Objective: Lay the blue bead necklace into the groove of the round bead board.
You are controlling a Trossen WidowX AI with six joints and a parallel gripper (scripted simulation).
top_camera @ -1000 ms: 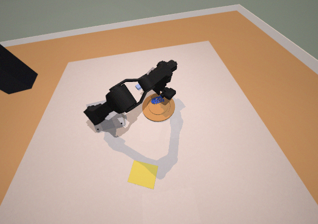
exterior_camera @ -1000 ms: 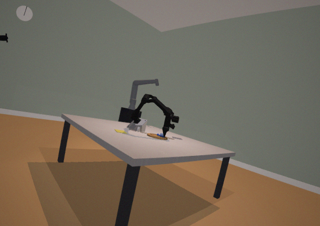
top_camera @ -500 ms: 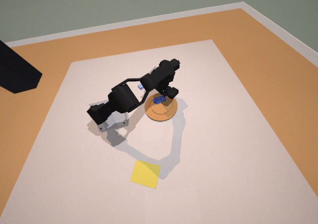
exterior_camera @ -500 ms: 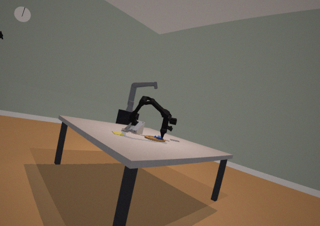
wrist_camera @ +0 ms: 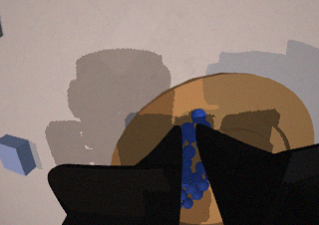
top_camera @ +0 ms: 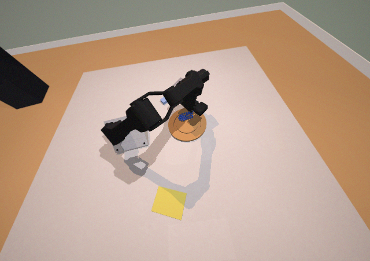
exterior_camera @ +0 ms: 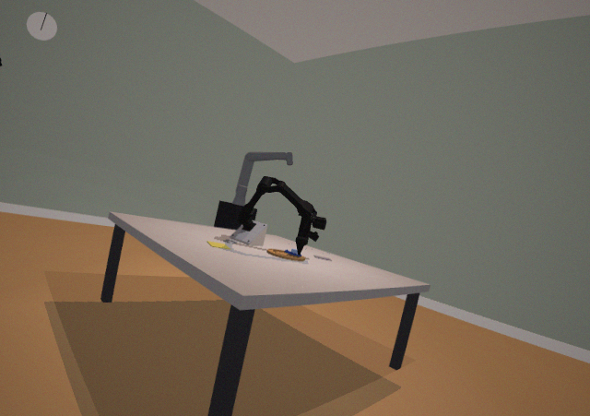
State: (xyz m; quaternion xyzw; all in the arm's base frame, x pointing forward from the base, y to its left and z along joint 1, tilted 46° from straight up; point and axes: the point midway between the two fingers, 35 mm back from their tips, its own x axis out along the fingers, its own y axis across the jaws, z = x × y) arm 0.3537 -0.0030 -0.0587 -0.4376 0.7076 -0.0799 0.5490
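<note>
The blue bead necklace (top_camera: 184,116) (wrist_camera: 187,152) lies bunched on the far part of the round orange-brown bead board (top_camera: 187,137) (exterior_camera: 275,253) (wrist_camera: 239,86), across the groove line rather than around it. My gripper (exterior_camera: 300,254) (wrist_camera: 187,130) points down at the board and is shut on part of the necklace; beads show in the narrow gap between the black fingers. The necklace is still low at the board's surface. In the top view the fingertips are hidden by the arm. The fingers cover much of the board's near part in the wrist view.
A small light-blue block (top_camera: 163,100) (wrist_camera: 17,155) stands beside the board. A yellow square (top_camera: 169,203) (exterior_camera: 218,244) lies flat on the table. A flat grey piece (exterior_camera: 322,257) lies beyond the board. The arm's light-grey base (top_camera: 134,140) is on the board's left in the top view.
</note>
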